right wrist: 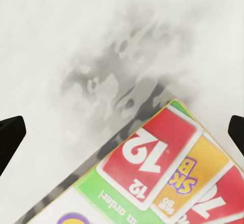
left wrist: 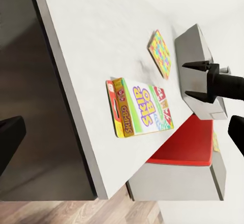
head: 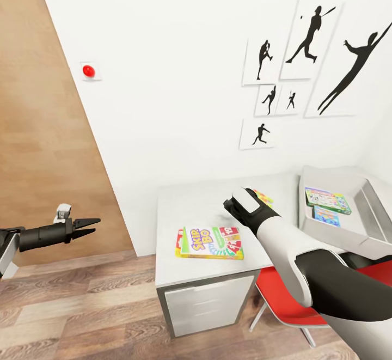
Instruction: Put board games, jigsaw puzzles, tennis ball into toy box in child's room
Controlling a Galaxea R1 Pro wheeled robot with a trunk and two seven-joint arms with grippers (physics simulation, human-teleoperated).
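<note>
The right end effector [left wrist: 199, 80], fingers apart and empty, hovers over the table [head: 185, 202] beside the Skip-Bo box [head: 209, 243] just below it; descending off-centre could clip or shove the box's corner.

1. From the head camera, my right gripper covers most of the jigsaw puzzle [head: 264, 197]; one corner peeks out at its 2 o'clock.
2. The red chair [head: 283, 300] is partly hidden under my arm.
3. The Skip-Bo box [right wrist: 168, 178] runs off the right wrist picture's edge.
4. The toy box [head: 348, 207] is cut off by the head picture's edge.
</note>
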